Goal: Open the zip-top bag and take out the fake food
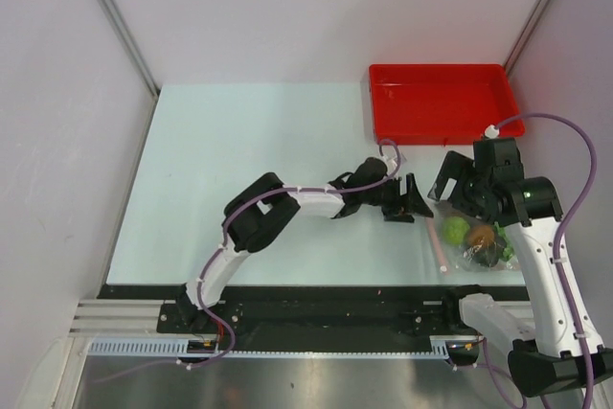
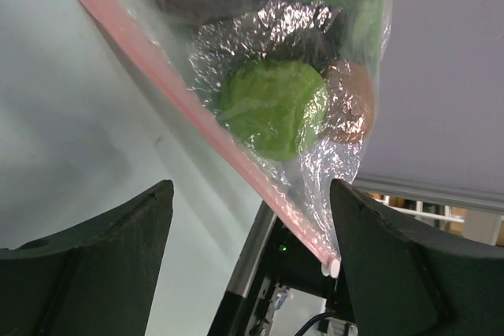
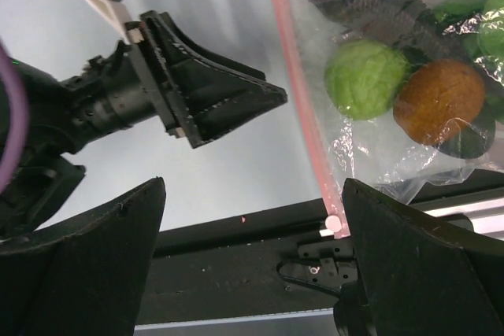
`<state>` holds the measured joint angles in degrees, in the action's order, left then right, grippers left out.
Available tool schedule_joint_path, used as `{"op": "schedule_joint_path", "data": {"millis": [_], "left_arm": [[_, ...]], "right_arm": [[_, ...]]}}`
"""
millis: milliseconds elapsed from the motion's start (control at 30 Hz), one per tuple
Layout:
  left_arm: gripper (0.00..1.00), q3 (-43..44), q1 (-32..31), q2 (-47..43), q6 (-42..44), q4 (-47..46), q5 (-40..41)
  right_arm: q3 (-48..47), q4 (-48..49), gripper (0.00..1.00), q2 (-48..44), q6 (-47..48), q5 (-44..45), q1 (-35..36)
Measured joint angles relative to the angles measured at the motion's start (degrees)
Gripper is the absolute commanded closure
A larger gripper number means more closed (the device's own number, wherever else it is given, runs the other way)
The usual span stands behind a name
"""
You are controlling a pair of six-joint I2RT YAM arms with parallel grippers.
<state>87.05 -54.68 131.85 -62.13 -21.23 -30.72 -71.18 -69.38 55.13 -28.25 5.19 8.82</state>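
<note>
The zip-top bag (image 1: 479, 246) lies flat at the table's near right. Its pinkish-red zip strip (image 3: 303, 92) faces left and ends in a white tab (image 3: 335, 224). Inside lies the fake food: a light green fruit (image 3: 364, 79), an orange-brown fruit (image 3: 438, 100), a grey fish (image 3: 378, 7) and leafy green pieces (image 3: 488, 21). My left gripper (image 1: 414, 200) stands open just left of the strip, pointing at the bag (image 2: 315, 76); the strip (image 2: 197, 116) runs close to its right finger. My right gripper (image 1: 452, 189) hangs open above the bag's left edge, holding nothing.
A red tray (image 1: 441, 102) stands at the far right, behind the bag. A black strip (image 3: 236, 234) runs along the table's near edge just below the bag's tab. White walls close in left and right.
</note>
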Motion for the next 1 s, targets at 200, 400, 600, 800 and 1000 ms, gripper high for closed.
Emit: {"op": "schedule_joint_path", "data": {"millis": [200,400,600,800,1000], "left_arm": [[0.38,1.7,-2.8,4.4,-6.4,-6.1,0.2],[0.75,5.1,-3.8,8.2,-8.9,-7.1,0.3],[1.0,8.5,-3.3,8.0,-3.0,-1.3,-0.5],[1.0,12.9,-1.9,4.8,11.5,13.7,-0.5],[1.0,15.9,-1.4,-1.2,24.0,25.0,0.7]], "right_arm": [[0.0,-1.6,0.0,-2.0,1.0,0.0,-0.1],[0.0,-3.1,0.0,-2.4,2.3,0.0,0.1],[0.4,-3.2,0.0,-2.4,3.6,-1.1,0.1],[1.4,-3.0,0.0,0.0,2.4,-0.9,0.1],[0.6,-2.9,0.0,7.4,-3.5,1.8,-0.5]]}}
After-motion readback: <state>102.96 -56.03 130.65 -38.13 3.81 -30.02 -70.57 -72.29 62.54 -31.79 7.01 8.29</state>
